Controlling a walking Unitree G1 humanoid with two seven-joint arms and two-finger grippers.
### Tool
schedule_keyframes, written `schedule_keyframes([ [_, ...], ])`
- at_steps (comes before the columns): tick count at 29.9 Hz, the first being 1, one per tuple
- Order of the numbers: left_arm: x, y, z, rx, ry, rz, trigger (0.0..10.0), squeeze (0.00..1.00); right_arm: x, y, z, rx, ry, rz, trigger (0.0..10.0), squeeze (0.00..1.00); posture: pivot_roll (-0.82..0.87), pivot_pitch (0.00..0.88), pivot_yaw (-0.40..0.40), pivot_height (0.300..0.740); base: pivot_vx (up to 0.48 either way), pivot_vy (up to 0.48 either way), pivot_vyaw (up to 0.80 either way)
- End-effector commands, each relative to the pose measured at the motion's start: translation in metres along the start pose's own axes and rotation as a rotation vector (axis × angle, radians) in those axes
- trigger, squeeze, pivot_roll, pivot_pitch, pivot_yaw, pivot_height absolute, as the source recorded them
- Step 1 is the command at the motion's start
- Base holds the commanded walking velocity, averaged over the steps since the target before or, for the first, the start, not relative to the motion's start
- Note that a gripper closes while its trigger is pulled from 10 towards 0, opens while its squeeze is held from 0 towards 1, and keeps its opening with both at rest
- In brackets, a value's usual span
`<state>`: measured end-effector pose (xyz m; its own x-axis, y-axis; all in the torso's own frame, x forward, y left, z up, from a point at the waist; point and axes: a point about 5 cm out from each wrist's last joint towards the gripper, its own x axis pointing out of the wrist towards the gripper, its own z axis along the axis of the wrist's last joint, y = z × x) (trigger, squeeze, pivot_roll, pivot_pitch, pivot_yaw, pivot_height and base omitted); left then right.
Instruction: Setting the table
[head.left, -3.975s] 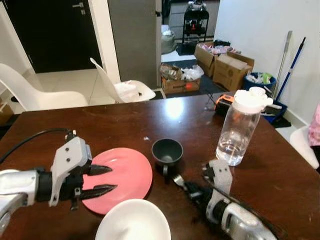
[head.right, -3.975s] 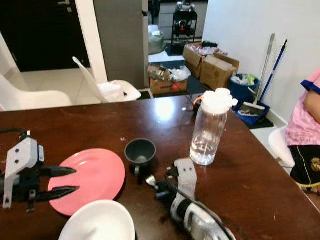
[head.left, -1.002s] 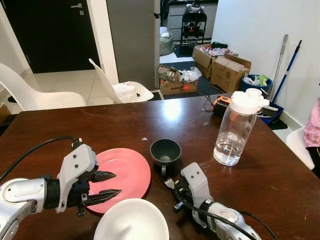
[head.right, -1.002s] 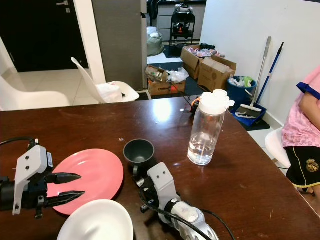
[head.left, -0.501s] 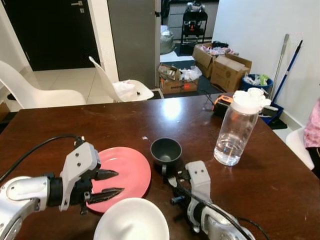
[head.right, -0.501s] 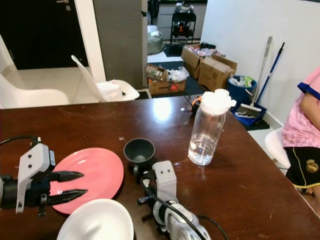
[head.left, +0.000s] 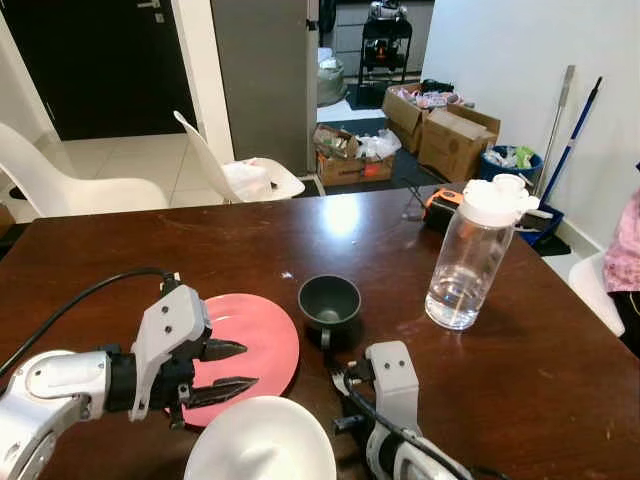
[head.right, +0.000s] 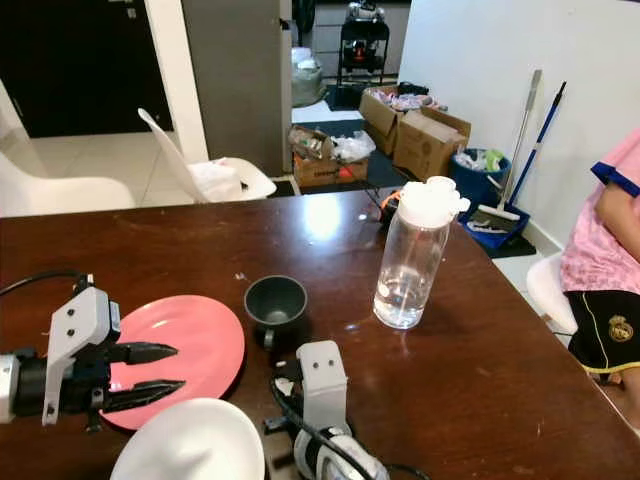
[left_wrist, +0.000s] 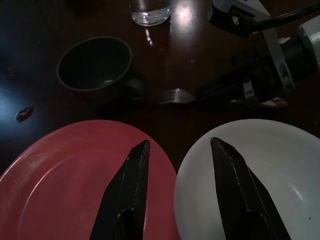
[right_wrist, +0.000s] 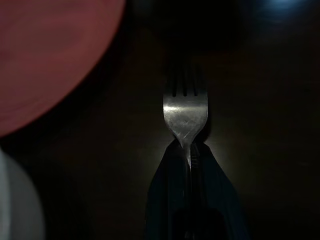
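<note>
Now right gripper (right_wrist: 189, 150) clenched on fork (right_wrist: 185, 112) beside pink plate (head.left: 255, 335) rim; left gripper (left_wrist: 177, 150) released.

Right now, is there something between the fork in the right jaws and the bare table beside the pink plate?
Nothing visible blocks it. The right gripper holds the fork over dark bare table, its tines pointing toward the black cup, to the right of pink plate and white bowl.
</note>
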<state>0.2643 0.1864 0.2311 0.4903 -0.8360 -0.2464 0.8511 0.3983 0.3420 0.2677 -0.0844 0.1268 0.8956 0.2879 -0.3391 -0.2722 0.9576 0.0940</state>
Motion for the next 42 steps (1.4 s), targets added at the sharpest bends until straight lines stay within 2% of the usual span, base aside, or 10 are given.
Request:
schedule_keyframes([
  [1, 0.002, -0.003, -0.002, -0.008, 0.007, -0.019, 10.0, 0.0, -0.003, -0.009, -0.02, -0.009, 0.097, -0.083, 10.0, 0.0, 0.06, 0.166, 0.084, 0.74, 0.0, 0.0, 0.0],
  [8, 0.005, -0.004, -0.002, -0.006, 0.004, -0.029, 10.0, 0.0, -0.002, -0.013, -0.026, 0.023, 0.108, -0.131, 10.0, 0.0, 0.06, 0.158, 0.088, 0.74, 0.0, 0.0, 0.0],
  [9, 0.005, -0.004, -0.002, -0.004, 0.003, -0.03, 10.0, 0.0, 0.0, -0.011, -0.024, 0.053, 0.092, -0.114, 10.0, 1.0, 0.06, 0.157, 0.088, 0.74, 0.0, 0.0, 0.0],
  [17, 0.006, -0.005, -0.003, -0.004, 0.004, -0.034, 10.0, 0.0, -0.001, -0.009, -0.013, 0.05, 0.054, -0.095, 10.0, 1.0, 0.05, 0.15, 0.085, 0.74, 0.0, 0.0, 0.0],
  [18, 0.006, -0.005, -0.003, -0.005, 0.004, -0.037, 10.0, 0.0, -0.003, -0.009, -0.01, 0.042, 0.05, -0.093, 10.0, 0.65, 0.05, 0.15, 0.085, 0.74, 0.0, 0.0, 0.0],
  [19, 0.006, -0.005, -0.004, -0.006, 0.004, -0.039, 10.0, 0.0, -0.008, -0.008, -0.006, 0.031, 0.043, -0.086, 10.0, 0.0, 0.05, 0.147, 0.083, 0.74, 0.0, 0.0, 0.0],
  [27, 0.003, -0.006, -0.011, 0.021, 0.046, -0.053, 10.0, 0.0, -0.028, 0.001, 0.009, 0.017, 0.003, 0.007, 10.0, 0.0, 0.04, 0.141, 0.083, 0.74, 0.0, 0.0, 0.0],
  [36, 0.002, -0.001, -0.019, -0.038, 0.03, 0.039, 10.0, 0.0, -0.041, 0.005, 0.038, -0.2, -0.135, 0.164, 10.0, 0.0, 0.03, 0.136, 0.086, 0.74, 0.0, 0.0, 0.0],
  [40, 0.005, 0.007, -0.021, -0.092, -0.012, 0.172, 10.0, 0.0, -0.033, -0.005, 0.056, -0.238, -0.269, 0.06, 10.0, 0.0, 0.03, 0.133, 0.086, 0.74, 0.0, 0.0, 0.0],
  [42, 0.002, 0.017, -0.026, -0.216, -0.074, 0.405, 10.0, 0.0, -0.022, -0.015, 0.075, -0.159, -0.403, -0.06, 10.0, 0.0, 0.03, 0.131, 0.089, 0.74, 0.0, 0.0, 0.0],
])
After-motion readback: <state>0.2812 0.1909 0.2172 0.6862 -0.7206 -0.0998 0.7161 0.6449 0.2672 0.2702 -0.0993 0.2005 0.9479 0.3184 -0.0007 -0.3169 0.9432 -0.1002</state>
